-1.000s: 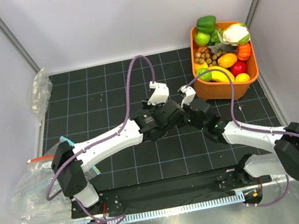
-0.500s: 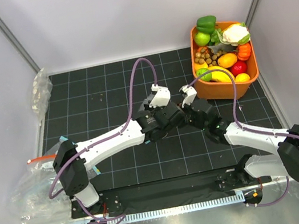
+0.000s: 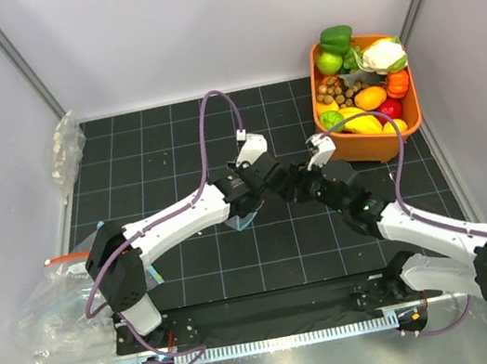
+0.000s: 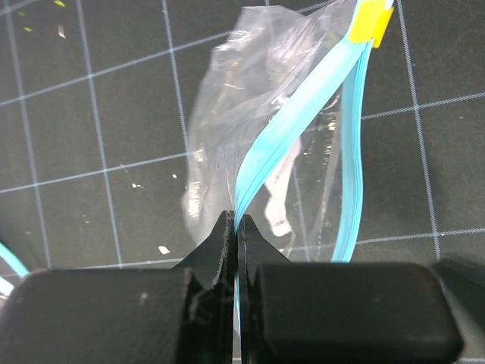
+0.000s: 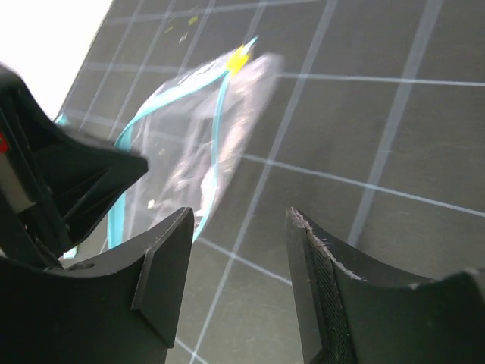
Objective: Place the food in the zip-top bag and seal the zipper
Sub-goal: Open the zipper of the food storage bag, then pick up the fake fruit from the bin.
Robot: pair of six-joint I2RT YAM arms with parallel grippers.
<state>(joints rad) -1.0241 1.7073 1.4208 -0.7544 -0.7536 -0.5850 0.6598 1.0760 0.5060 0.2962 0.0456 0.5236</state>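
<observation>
The zip-top bag (image 4: 250,114) is clear, with the teal-blue zipper (image 4: 303,98) and a yellow slider (image 4: 370,19). My left gripper (image 4: 236,225) is shut on the zipper strip and holds the bag over the black mat. The top view shows the bag (image 3: 244,220) just under my left wrist, mid-table. My right gripper (image 5: 239,227) is open and empty, just right of the bag (image 5: 197,129), with the slider (image 5: 241,57) beyond it. The food, a lime-green fruit (image 3: 329,62) and an orange-yellow oval one (image 3: 370,97), lies in the orange basket (image 3: 366,153).
The basket at the back right also holds a white cauliflower (image 3: 382,55), a dark green pepper (image 3: 336,36), nuts and other toy produce. A bag with whitish pieces (image 3: 65,153) lies at the far left. More clear bags, one with a red-orange strip (image 3: 64,261), lie by the left base.
My left wrist has moved down and turned, and the bag now shows beneath it. My right arm has shifted a little right and forward.
</observation>
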